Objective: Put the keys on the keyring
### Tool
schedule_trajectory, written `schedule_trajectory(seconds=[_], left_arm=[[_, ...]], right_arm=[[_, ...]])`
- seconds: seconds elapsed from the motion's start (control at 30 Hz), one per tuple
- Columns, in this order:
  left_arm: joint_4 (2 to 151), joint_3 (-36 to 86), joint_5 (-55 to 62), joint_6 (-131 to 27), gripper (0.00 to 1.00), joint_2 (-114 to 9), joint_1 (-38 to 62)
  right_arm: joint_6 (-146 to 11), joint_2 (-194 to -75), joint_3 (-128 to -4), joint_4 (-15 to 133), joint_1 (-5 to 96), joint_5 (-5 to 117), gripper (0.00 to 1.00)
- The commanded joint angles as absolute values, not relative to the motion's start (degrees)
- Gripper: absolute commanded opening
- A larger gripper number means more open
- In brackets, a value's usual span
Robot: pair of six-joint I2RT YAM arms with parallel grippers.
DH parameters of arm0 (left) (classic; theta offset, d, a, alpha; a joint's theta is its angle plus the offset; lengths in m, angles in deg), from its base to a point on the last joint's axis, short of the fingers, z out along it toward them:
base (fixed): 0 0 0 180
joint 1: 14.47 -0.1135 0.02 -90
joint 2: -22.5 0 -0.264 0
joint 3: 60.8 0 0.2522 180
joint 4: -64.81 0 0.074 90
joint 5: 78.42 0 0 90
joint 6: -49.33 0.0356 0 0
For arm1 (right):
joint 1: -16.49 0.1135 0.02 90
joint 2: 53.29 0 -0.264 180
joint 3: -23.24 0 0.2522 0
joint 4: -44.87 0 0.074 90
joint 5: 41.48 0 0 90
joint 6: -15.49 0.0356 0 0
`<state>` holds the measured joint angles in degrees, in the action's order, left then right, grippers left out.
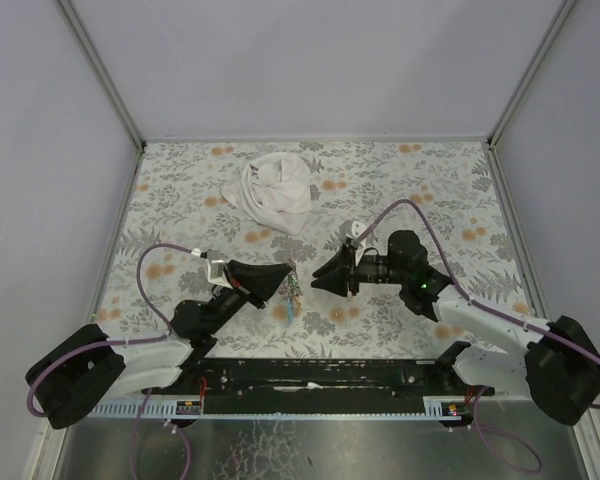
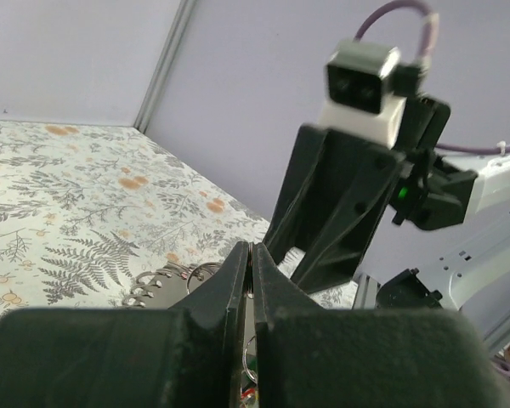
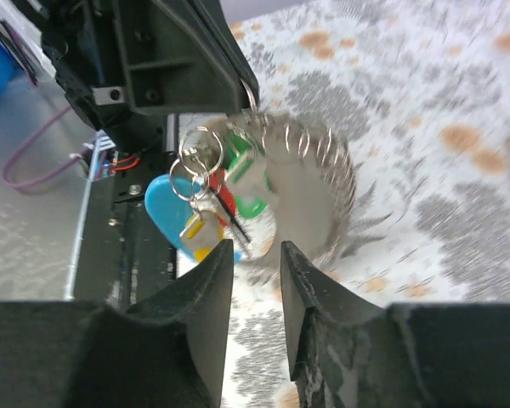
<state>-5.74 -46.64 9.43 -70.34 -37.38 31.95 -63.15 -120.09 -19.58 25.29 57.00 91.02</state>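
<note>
Our left gripper [image 2: 251, 251], fingers pressed together, pinches the thin metal keyring [image 3: 198, 146] at its fingertips, probably so the tiny keys with green, red, yellow and blue plastic heads [image 3: 238, 160] dangle free below. Our right gripper [image 3: 255, 255] faces them, fingers slightly apart, empty.

Two: left end effector [image 1: 288, 271], right end effector [image 1: 319, 278]. Seemingly four keys [image 3: 229, 194]: green, red, yellow, blue. One keyring [image 3: 197, 143]. One white cloth [image 1: 277, 190].
</note>
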Motion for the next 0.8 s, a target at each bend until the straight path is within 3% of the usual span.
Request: schedule_trajectory(seconds=[0.0,0.27,0.77], left_arm=[[-10.9,-45.1,3.5,-68.8,0.0,-37.3,30.3],[-13.2,-42.7,-3.6,-70.4,0.0,-41.2,29.5],[-13.3,-41.1,-6.2,-71.0,0.0,-41.7,29.5]], right_arm=[[-82.5,-115.8,-24.6,35.4,55.0,97.9,0.38],[-89.4,-123.5,-32.8,37.4,54.8,114.0,0.41],[-89.2,-126.8,-34.8,37.6,54.8,116.2,0.39]])
